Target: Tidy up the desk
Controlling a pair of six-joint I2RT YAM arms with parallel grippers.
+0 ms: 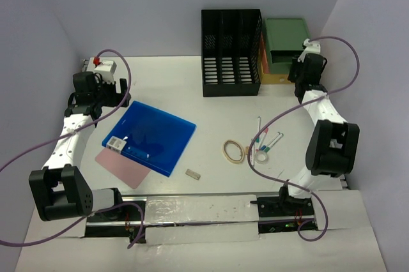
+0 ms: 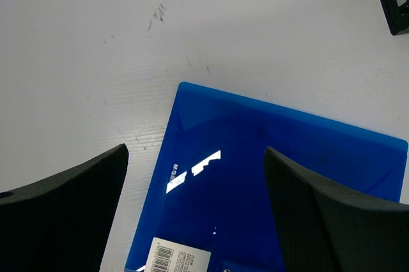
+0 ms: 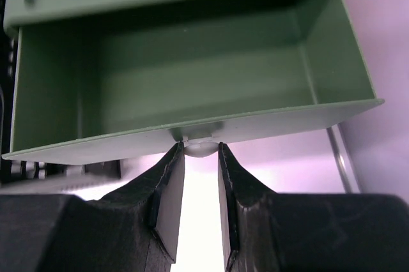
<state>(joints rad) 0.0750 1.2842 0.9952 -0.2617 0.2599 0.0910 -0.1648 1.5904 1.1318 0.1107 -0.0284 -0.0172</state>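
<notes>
**White desk, right jaws on the drawer knob**

White desk (image 1: 166, 87) filled most of the top view, with its metal rail along the near edge where both arms were bolted; everything else sat on it.

Black slotted file rack (image 1: 231, 52) stood upright at the far edge, right of centre. A blue binder (image 1: 150, 136) lay flat left of centre, with a barcode label (image 1: 115, 142) near its left corner. It partly covered a pink sheet (image 1: 121, 165) that stuck out at its near-left side.

The green drawer unit (image 1: 286, 42) stood just beside the rack on the rack's right. Its top drawer (image 3: 192, 74) was pulled out toward my right arm.

My left gripper (image 2: 195, 152) hung above the binder's far corner, fingers spread wide, released and touching nothing. My right gripper (image 3: 200, 151) was at the drawer front, and its two fingertips were clenched on the small pale knob (image 3: 200, 149) under the drawer's lip, one pad on each side.

Between binder and right arm lay the small items, well apart from the rack:
- a tan ring, possibly a rubber band (image 1: 233, 151);
- a few pens (image 1: 265, 141) scattered just right of it;
- a small tan block (image 1: 193, 173) near the rail, by itself. I could not tell what it was.
</notes>
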